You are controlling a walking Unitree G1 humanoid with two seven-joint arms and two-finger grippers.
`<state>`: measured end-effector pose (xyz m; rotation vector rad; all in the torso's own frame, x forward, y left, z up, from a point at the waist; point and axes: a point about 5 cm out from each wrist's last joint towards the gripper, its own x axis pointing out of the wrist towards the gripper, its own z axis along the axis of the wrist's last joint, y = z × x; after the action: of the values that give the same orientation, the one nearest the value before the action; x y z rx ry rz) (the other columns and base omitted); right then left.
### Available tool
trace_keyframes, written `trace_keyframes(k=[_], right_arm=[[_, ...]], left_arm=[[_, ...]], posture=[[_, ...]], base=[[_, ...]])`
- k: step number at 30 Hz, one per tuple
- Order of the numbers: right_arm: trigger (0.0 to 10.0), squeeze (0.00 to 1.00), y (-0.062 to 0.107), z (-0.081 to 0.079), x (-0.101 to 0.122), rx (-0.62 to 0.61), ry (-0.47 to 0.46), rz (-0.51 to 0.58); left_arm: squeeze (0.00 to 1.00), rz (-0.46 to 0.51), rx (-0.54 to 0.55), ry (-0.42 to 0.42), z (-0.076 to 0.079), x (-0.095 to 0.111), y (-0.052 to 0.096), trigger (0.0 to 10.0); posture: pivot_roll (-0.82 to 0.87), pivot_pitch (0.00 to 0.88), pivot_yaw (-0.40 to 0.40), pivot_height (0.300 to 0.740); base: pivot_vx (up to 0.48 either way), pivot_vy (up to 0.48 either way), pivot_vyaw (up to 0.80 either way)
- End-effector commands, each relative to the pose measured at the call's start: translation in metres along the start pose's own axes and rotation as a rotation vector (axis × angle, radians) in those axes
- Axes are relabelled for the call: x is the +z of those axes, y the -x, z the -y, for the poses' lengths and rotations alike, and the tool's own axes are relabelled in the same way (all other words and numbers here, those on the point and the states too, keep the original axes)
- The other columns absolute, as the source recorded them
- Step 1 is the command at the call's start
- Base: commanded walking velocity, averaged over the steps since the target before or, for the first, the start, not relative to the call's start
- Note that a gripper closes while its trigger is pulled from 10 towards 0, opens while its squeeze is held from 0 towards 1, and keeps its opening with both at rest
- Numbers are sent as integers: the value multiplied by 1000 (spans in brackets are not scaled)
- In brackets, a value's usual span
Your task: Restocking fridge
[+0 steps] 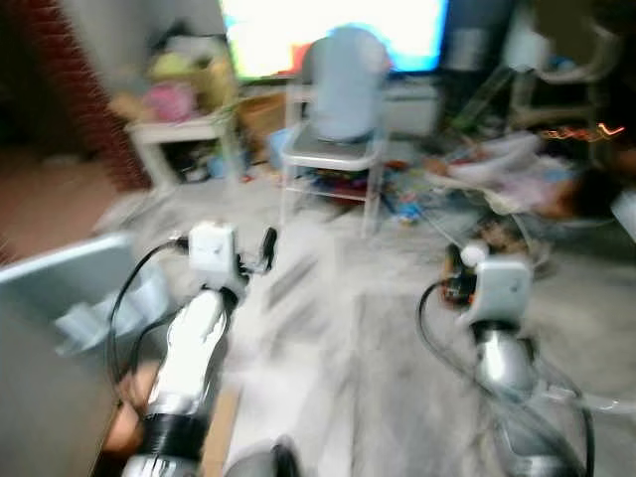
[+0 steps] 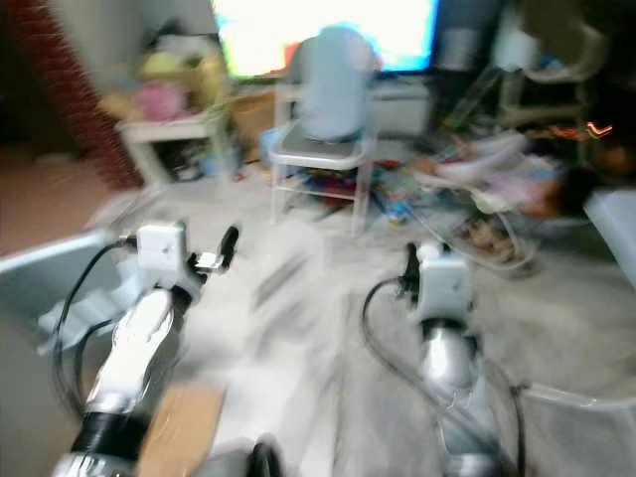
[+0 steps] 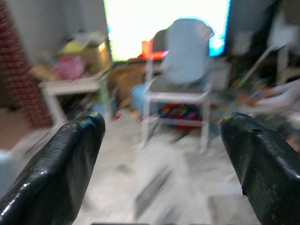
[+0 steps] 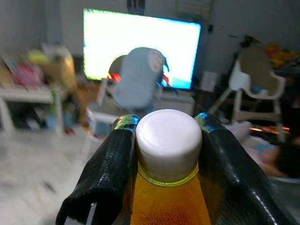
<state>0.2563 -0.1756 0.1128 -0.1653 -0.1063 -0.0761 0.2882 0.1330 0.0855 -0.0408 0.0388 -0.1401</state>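
A white chair (image 1: 333, 149) with a pale blue cushion is seen ahead before a bright screen (image 4: 140, 47); toys are scattered around. Left gripper (image 3: 161, 159) is held wide apart, empty. Right gripper (image 4: 166, 140) is clamped on an orange bottle (image 4: 168, 206), white-capped.

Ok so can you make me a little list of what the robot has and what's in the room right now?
right gripper: shut on the white-capped bottle of orange drink, one finger each side of its neck
left gripper: open, holding nothing, pointing toward the chair
straight ahead: white-framed chair with a pale blue seat back
behind the chair: big bright television screen
left side of room: small white table piled with toys
picture quality: blurry
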Motion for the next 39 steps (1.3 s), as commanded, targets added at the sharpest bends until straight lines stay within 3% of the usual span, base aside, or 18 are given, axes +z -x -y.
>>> trace_keyframes(k=[1,12,22,32,39], right_arm=[[10000,0,-3,-7,9,24,-18,43],[10000,0,-3,-7,6,22,-28,32],[10000,0,-11,-14,7,97,-18,30],[10000,0,-18,-18,6,131,-13,30],[10000,0,-17,-17,5,116,-16,25]], left_arm=[[0,3,30,-23,-8,4,-3,10000],[0,-17,64,-35,-14,-4,3,10000],[0,-14,157,-19,-24,-11,15,10000],[0,0,212,-32,-34,-11,23,10000],[0,-6,201,-38,-30,-13,25,10000]], posture=[[-152,0,121,740],[-147,0,116,740],[-83,0,24,740],[-39,0,-19,740],[-49,0,-8,740]], base=[[0,0,625],[0,0,138],[0,0,0],[0,0,0],[0,0,0]])
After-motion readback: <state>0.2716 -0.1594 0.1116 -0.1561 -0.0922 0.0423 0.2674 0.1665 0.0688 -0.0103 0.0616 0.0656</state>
